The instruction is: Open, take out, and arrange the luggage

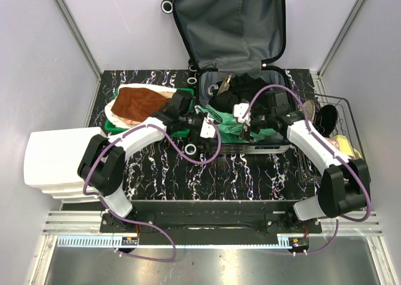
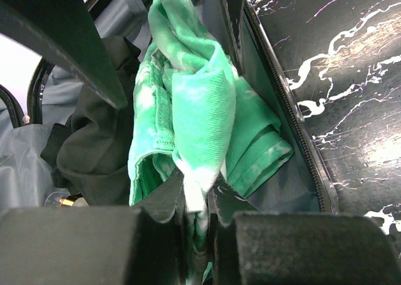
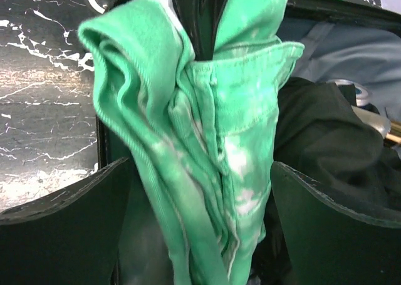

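Two robot arms reach from the near edge of a black marble-patterned table (image 1: pixel 250 172) toward an open suitcase. To the near left, off the table's edge, stands a white drawer unit (image 1: pixel 53 160). On the right side sits a wire basket (image 1: pixel 312 170) with dark and yellow items inside.

Both arms meet over the near edge of the suitcase. The left gripper (image 2: pixel 199 200) has its jaws pinched tight on a fold of a green tie-dye garment (image 2: pixel 200 109), which hangs bunched from its fingertips. The right gripper (image 3: pixel 200 167) faces the same garment with its jaws spread wide, one finger on each side of the cloth and not clamping it.

The luggage (image 1: pixel 257 148) lies open in the middle of the table, its lower half flat, with a small white wheel (image 1: pixel 191 149) at its near left corner. Black clothing (image 1: pixel 238 91) is heaped inside, behind the green garment. To its left, a green bin (image 1: pixel 116 127) holds a brown cloth (image 1: pixel 141 103).

Farthest back, the lid (image 1: pixel 232 28) stands up, showing dark grey fabric lining.
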Motion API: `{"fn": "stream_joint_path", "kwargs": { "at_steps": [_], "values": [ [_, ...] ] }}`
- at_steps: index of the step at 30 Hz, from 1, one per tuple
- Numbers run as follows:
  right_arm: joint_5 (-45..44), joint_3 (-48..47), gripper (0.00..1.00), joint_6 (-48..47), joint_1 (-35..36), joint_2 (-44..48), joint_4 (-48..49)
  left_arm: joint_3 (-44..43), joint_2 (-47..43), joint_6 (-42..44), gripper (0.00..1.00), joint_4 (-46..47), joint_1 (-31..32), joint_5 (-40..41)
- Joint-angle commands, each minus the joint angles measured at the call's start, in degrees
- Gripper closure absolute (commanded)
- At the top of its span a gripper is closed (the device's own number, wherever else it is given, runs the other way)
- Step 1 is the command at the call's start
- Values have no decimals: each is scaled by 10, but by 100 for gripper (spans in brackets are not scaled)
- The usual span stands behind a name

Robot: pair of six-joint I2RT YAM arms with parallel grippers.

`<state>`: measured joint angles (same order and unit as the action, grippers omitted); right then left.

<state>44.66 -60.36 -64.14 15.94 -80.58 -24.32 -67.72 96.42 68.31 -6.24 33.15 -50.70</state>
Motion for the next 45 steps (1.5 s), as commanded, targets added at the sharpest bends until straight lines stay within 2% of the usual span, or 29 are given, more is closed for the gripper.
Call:
{"fn": "stream_joint_path", "kwargs": {
  "at_steps": [1,2,4,5,7,8,9,10,12,16,17,19,22,25,28,29,31,32,33,34,36,38,39,40,42,43,45],
  "values": [
    [10,-44,0,-15,25,-38,18,8,-28,4,100,25,-3,10],
    [2,-49,1,-16,29,-47,19,8,-31,3,100,26,-4,10],
    [-3,-63,9,-18,30,-67,19,12,-33,3,100,32,-3,14],
    [-5,-67,24,-20,30,-71,17,12,-33,-7,100,35,-4,16],
    [-10,-70,44,-30,30,-76,16,14,-34,-33,100,60,-3,24],
    [-10,-69,71,-33,30,-74,16,13,-33,-61,96,61,-4,30],
    [-10,-67,84,-34,30,-68,16,10,-33,-75,68,82,-5,34],
    [-9,-65,97,-36,30,-64,17,8,-31,-89,51,87,-8,39],
    [-5,-50,100,-35,30,-49,30,8,-24,-128,23,116,-13,47],
    [3,-18,100,-34,30,-19,66,14,-9,-151,1,153,-17,62],
    [7,-7,100,-32,30,-13,79,8,-3,-149,1,145,-16,61],
    [11,2,100,-17,30,5,100,-21,20,-142,1,102,-16,53],
    [16,25,100,-5,30,30,163,-50,48,-165,1,90,-16,50],
    [13,39,100,18,30,52,192,-90,68,-168,7,41,-17,24],
    [10,39,100,32,30,66,198,-125,71,-203,31,9,-17,-9],
    [5,38,100,35,30,70,199,-143,69,-215,50,2,-17,-17],
    [-25,31,100,59,30,73,212,-161,54,-237,68,-33,-17,-46],
    [-38,27,100,69,30,74,218,-182,47,-244,88,-50,-17,-56],
    [-53,23,100,84,30,74,222,-192,40,-258,97,-74,-17,-70],
    [-80,12,100,93,30,71,234,-199,26,-301,100,-76,-17,-71],
    [-112,-2,77,129,30,62,247,-232,11,-350,100,-92,-19,-68],
    [-162,-35,47,159,29,51,265,-278,9,-429,100,-129,-26,-54],
    [-176,-46,27,182,27,47,263,-293,12,-455,100,-142,-30,-42],
    [-193,-62,15,194,23,46,263,-308,14,-520,100,-151,-34,-36],
    [-200,-74,1,222,14,45,264,-345,22,-578,100,-173,-55,-30],
    [-203,-83,0,232,10,45,267,-353,22,-633,100,-177,-62,-24],
    [-208,-91,0,256,2,46,270,-363,20,-682,100,-175,-87,-13]
  ]
}}
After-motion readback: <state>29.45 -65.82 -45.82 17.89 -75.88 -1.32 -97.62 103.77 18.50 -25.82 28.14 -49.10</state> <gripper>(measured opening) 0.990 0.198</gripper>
